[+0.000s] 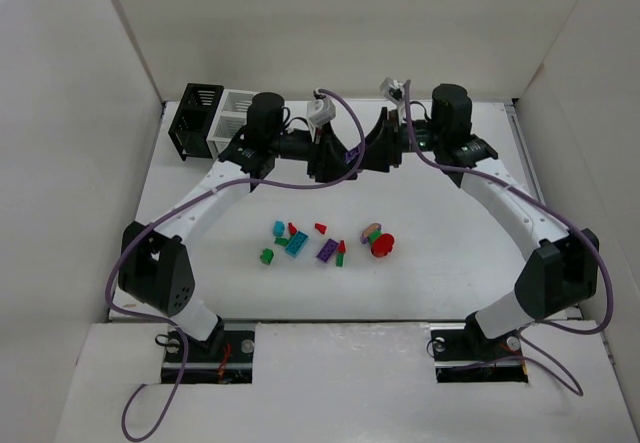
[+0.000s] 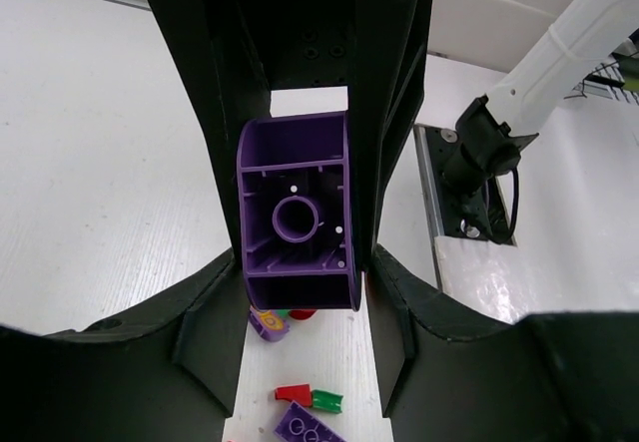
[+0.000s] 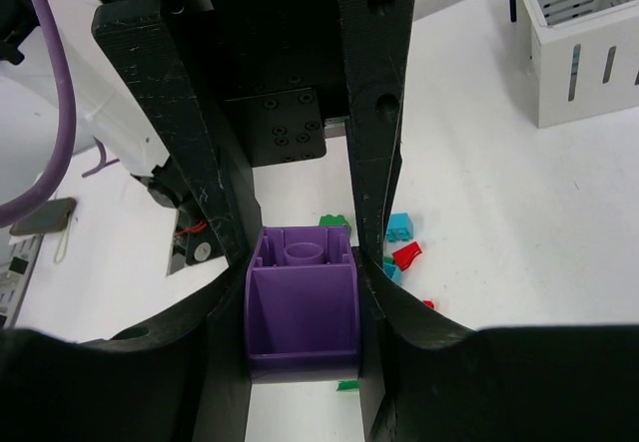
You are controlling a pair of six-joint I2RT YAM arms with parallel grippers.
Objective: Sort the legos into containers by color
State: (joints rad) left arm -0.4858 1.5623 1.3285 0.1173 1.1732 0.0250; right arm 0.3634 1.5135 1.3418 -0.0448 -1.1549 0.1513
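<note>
Smooth plastic purple brick (image 3: 300, 312), matt white table (image 3: 499, 222)

Left claw (image 2: 298, 224), right claw (image 3: 302, 297) facing, both clamping purple lego (image 2: 296, 178)

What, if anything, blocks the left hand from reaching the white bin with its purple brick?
The right hand's grip on the same brick, so not yet. The left hand, shut on the purple brick, hangs mid-table; the white bin stands uncovered at the far left beside its own forearm. Folding back that tightly may be awkward.

White arms (image 1: 212, 197), black joints (image 1: 155, 275), purple cables (image 1: 124, 418)
</note>
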